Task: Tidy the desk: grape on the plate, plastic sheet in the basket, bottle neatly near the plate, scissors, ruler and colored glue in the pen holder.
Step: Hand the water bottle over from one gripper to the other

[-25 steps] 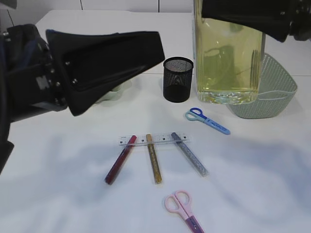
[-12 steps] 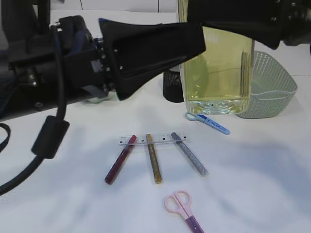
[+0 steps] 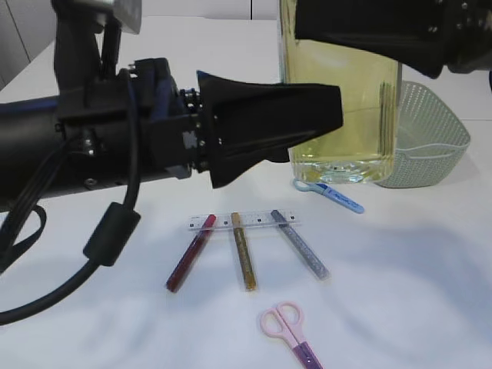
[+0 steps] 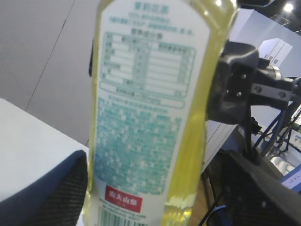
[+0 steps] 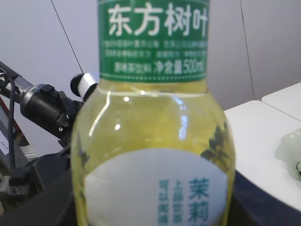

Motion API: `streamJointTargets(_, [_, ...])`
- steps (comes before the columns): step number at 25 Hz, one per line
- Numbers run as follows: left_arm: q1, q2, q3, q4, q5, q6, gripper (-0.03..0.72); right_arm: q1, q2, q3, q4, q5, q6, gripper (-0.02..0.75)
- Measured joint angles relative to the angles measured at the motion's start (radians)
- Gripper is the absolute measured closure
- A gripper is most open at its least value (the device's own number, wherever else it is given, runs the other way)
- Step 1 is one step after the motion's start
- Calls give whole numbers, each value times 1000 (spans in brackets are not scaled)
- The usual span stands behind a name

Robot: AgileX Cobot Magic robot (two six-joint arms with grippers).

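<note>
Bottle (image 3: 342, 115) of yellow drink upright, base high above the white bench (image 3: 415, 292), gripped near the top by right claw (image 5: 150, 197), left claw (image 4: 155, 188) spread wide either side of the bottle, basket (image 3: 434, 138) just behind, ruler (image 3: 244, 221), three glue pens (image 3: 244, 250) and two scissors (image 3: 292, 334) lying on the bench

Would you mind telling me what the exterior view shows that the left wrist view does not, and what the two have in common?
Only the exterior view shows the desk items: the clear ruler with three glue pens across it, the pink scissors, the blue scissors and the basket. Only the left wrist view shows the bottle's white printed back label and the room behind. Both show the bottle of yellow liquid, with the right gripper's jaws closed on it.
</note>
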Motion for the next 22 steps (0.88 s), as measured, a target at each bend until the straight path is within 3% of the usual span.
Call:
streamJointTargets(10, [-8, 29, -65, 105, -2, -60, 60, 58, 0, 0, 0, 0, 16, 278])
streamJointTargets(22, [-8, 31, -122, 210, 23, -125, 77, 62, 0, 0, 2, 3, 35, 278])
